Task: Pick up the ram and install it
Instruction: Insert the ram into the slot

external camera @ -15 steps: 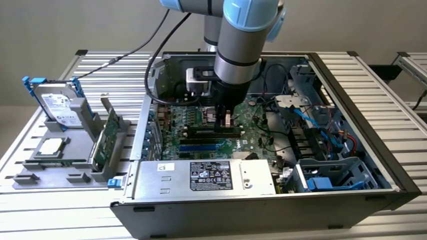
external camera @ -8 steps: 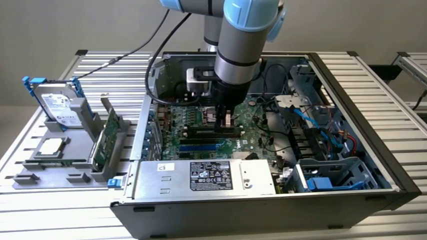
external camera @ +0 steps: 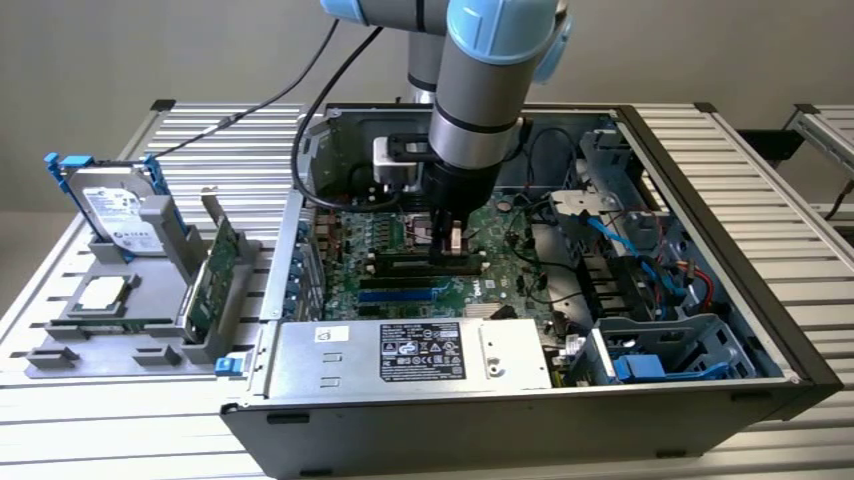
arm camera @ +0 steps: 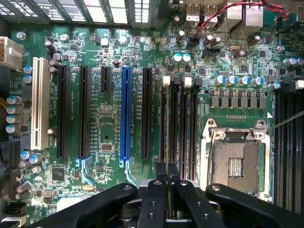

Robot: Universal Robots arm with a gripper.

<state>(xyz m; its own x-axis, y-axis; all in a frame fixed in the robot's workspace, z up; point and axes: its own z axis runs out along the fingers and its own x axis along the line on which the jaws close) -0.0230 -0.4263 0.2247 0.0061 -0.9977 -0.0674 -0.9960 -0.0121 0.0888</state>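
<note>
Gripper (arm camera: 167,167) low over motherboard (arm camera: 107,126), fingers nearly together, pinching top edge of ram (arm camera: 167,123); ram upright among black memory slots (arm camera: 187,123), beside CPU socket (arm camera: 235,164).

Soft, even light throughout, with faint shadows.

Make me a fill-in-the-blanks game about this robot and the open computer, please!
1. Only one long slot on the green board is neither black nor white; it is ____.
2. The tool hangs inside the open computer ____.
3. The hard drive stands in a gray rack on the exterior view's ____.
Missing words: blue; case; left.
</note>
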